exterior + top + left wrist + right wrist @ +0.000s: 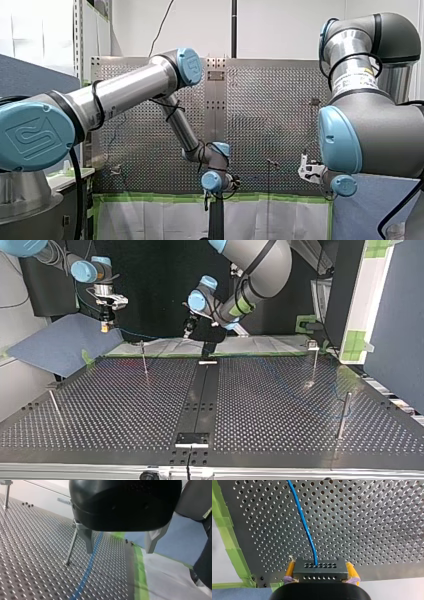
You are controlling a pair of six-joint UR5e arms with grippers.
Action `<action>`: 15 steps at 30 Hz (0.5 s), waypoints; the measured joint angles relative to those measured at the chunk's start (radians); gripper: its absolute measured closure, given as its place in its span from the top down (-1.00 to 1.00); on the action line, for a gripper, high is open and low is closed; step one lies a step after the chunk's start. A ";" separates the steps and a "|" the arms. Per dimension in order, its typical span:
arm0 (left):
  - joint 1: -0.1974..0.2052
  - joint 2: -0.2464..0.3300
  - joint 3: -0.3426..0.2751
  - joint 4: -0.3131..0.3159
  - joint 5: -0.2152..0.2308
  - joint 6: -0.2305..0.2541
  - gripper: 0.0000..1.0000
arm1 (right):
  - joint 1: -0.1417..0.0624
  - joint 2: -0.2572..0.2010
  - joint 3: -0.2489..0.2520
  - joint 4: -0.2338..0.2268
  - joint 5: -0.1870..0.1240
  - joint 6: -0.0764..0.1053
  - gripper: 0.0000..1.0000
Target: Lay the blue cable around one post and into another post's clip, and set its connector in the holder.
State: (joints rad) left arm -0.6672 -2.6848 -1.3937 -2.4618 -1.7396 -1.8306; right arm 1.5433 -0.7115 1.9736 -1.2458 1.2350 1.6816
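Right hand (321,569) clamps grey connector (320,576); blue cable (304,525) runs ahead of it. Left hand (120,550), fingers (87,538) apart, hovers over the cable.

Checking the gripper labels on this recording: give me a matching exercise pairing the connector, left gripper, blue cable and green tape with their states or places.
1 connector
2 my left gripper
3 blue cable
4 green tape

A open, holding nothing
B running over the perforated table
C held between yellow pads
D along the table's edge

Pairs: 1-C, 2-A, 3-B, 4-D
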 joint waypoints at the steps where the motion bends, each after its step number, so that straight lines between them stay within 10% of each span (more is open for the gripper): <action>1: 0.001 -0.009 0.001 0.009 -0.003 0.000 1.00 | 0.000 0.000 0.000 0.000 0.000 0.000 -1.00; 15: 0.007 -0.120 0.010 0.138 -0.013 0.033 1.00 | 0.000 0.000 0.000 0.002 0.003 0.000 -1.00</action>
State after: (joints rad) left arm -0.6602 -2.8045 -1.3838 -2.3234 -1.7523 -1.7980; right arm 1.5437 -0.7115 1.9737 -1.2443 1.2378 1.6817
